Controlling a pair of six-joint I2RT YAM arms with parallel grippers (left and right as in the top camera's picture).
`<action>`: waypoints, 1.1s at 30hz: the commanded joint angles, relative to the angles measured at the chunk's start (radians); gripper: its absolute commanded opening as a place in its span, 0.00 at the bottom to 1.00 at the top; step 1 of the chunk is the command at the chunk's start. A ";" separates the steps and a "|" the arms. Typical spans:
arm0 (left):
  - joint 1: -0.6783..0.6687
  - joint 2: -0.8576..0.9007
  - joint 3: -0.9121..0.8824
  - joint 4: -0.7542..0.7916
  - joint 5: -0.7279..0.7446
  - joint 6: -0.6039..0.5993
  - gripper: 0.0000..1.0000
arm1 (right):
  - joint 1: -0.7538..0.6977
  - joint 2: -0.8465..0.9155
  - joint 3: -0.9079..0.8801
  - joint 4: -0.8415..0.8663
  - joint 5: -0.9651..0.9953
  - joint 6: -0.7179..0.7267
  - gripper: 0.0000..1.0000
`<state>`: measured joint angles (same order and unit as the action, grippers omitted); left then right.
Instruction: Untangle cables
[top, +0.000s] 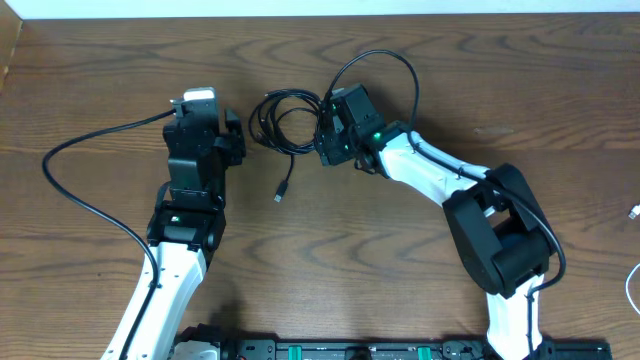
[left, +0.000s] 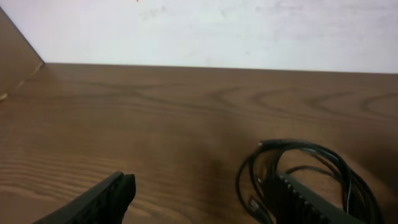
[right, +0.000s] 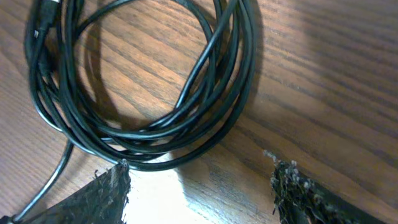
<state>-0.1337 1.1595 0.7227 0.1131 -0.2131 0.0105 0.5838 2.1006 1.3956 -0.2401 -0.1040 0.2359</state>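
A coil of thin black cables (top: 285, 122) lies on the wooden table between my two arms, with one plug end (top: 281, 192) trailing toward the front. The right wrist view shows the coil (right: 155, 93) close up, its near loop just touching my right gripper's left fingertip. My right gripper (top: 322, 135) is open at the coil's right edge, its fingers (right: 199, 180) spread over bare wood. My left gripper (top: 235, 140) is open just left of the coil; in the left wrist view its fingers (left: 202, 193) frame the coil's edge (left: 311, 168). A white cable end (top: 634, 212) lies at the far right.
The table's back edge (top: 320, 14) meets a white wall. A thick black arm wire (top: 90, 190) loops at the left, and another (top: 385, 65) arcs above my right gripper. The arm bases (top: 350, 350) sit at the front edge.
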 joint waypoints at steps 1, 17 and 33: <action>-0.003 -0.005 0.016 -0.019 0.029 -0.017 0.71 | -0.001 0.034 0.005 0.014 -0.011 0.030 0.70; -0.003 -0.005 0.016 -0.030 0.124 -0.031 0.68 | 0.000 0.046 0.005 0.208 -0.011 0.111 0.67; -0.003 -0.005 0.016 -0.030 0.124 -0.031 0.69 | 0.000 0.127 0.005 0.290 0.030 0.239 0.63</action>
<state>-0.1345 1.1595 0.7227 0.0830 -0.1020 -0.0048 0.5838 2.1948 1.3956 0.0547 -0.0891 0.4484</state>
